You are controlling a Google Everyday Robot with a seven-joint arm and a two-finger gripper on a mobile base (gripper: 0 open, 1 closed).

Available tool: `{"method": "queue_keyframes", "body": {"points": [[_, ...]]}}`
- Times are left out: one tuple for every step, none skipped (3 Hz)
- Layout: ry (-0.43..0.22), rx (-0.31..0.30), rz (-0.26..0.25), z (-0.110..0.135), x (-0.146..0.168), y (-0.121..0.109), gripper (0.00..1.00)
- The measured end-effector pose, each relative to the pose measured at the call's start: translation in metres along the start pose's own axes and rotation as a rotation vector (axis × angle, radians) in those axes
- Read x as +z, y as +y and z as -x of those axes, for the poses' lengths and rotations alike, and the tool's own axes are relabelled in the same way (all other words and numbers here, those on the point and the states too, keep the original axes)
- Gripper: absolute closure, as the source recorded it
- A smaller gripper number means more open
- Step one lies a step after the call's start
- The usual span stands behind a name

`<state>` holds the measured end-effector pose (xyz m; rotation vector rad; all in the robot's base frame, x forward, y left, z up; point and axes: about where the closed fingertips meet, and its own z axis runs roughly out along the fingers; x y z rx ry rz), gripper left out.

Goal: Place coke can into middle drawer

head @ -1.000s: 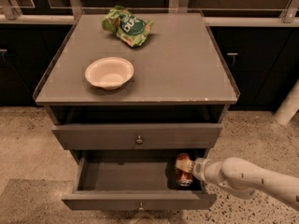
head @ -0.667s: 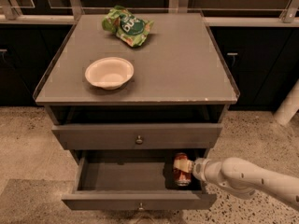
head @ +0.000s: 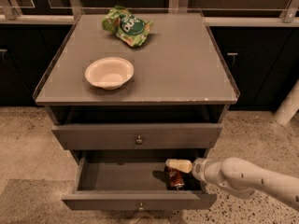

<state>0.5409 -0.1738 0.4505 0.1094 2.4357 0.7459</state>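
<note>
White robot hand (head: 176, 171) reaches low into the open dark-grey middle drawer (head: 103, 200) to seat the small red-orange coke can (head: 176, 180). Its grip is open.

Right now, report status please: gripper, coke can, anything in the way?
Gripper inside open middle drawer, right side. Coke can in drawer, just under gripper. Nothing seen in the way.

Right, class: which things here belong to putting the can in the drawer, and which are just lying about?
Job: coke can, open middle drawer, gripper inside the drawer's right end.
Lying about: white bowl and green snack bag on the cabinet top; closed upper drawer.
</note>
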Motion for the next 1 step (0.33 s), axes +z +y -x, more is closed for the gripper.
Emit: {"method": "queue_keyframes", "body": {"points": [[0.0, 0.0, 0.0, 0.0, 0.0, 0.0, 0.0]]}}
